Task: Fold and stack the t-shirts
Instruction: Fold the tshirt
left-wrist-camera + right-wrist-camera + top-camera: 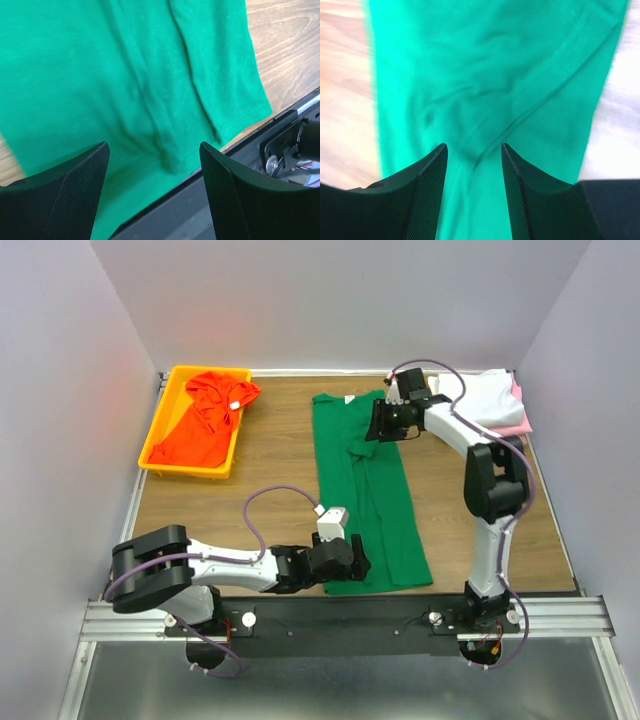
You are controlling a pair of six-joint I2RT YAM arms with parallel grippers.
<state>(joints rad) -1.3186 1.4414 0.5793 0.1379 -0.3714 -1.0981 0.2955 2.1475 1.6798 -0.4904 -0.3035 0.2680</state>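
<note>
We see the green shirt (pixel 372 495) lying in the middle of the table (pixel 270 455), folded into a long narrow strip that runs from the far side down to the near edge, where its hem reaches the rail. A creased ridge runs along its length. The left gripper (pixel 352 558) sits low at the near left corner of that hem. Its jaws are spread wide and hold nothing, and in the left wrist view the cloth lies flat beyond the two fingers. The right gripper (pixel 378 426) reaches over the far end of the strip, at its right edge near the sleeve. Its jaws stand apart at a middling gap, and in the right wrist view a wrinkle in the green cloth runs toward that gap. We cannot tell whether the fingertips touch the cloth. The orange-red shirt (pixel 205 420) lies crumpled in the yellow tray (pixel 190 471) at the far left. The white shirt (pixel 490 398) sits at the far right corner on top of the pink shirt (pixel 520 426), whose edge peeks out on the right.
</note>
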